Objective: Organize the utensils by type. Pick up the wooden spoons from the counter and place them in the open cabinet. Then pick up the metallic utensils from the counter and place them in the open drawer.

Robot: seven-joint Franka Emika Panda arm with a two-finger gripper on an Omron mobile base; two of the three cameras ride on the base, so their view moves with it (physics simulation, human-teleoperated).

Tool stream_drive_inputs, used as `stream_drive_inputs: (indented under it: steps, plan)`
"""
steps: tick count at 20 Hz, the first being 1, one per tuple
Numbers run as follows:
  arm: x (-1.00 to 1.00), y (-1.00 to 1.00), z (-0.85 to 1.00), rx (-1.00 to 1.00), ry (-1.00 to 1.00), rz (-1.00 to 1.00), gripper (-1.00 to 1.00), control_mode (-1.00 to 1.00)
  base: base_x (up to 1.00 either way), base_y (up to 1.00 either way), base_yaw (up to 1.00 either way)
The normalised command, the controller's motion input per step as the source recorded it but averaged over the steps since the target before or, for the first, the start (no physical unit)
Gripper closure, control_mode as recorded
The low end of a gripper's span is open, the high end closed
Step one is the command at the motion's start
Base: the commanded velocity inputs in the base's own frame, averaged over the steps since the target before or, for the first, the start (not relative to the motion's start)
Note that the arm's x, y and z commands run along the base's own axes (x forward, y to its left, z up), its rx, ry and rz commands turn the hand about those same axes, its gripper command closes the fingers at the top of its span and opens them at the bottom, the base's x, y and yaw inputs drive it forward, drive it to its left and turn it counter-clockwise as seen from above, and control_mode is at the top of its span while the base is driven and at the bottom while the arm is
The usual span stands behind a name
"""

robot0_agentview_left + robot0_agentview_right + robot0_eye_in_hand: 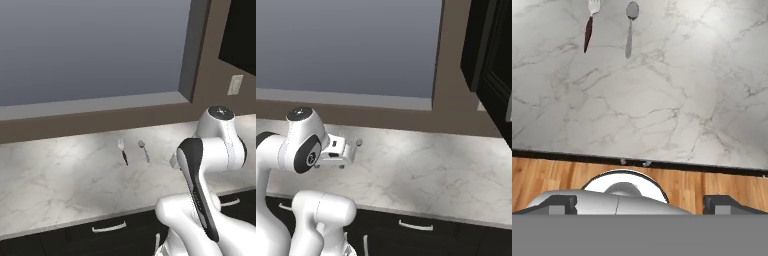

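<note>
Two metal utensils lie side by side on the white marble counter (60, 170): a small fork (122, 150) with a dark handle and, just to its right in the left base view, a small all-silver spoon (144, 150). They are close together but apart, roughly parallel, heads toward the wall and handles toward the counter's front edge. In the hand view the fork (590, 27) and the spoon (630, 27) sit at the top of the frame, well away from the gripper (640, 204), whose two dark finger tips stand far apart at the bottom edge with nothing between them; the jaws are spread wide and hold nothing. That view also shows the counter's dark front edge and a strip of wooden floor (712, 185) below it. In the right base view the gripper (340, 151) hangs above the counter beside the arm's white elbow. Black cabinet fronts (80, 235) with silver handles run under the counter.
</note>
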Motion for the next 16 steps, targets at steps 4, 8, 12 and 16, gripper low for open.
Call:
stream_drive_inputs:
  steps: [4,8,12,16]
  plan:
    - [0.0,0.0,0.0,0.0,0.0,0.0,-1.0,1.0,-0.21,0.11,-0.38]
    - [-0.08,0.07,0.0,0.0,-0.02,-0.07,-1.0,-1.0,-0.25,0.12,-0.28]
    - [-0.09,0.36,0.0,0.0,-0.07,-0.12,-1.0,-1.0,0.0,0.0,0.0]
    - [0.03,0.35,0.0,0.0,-0.01,-0.03,-1.0,-1.0,0.0,0.0,0.0]
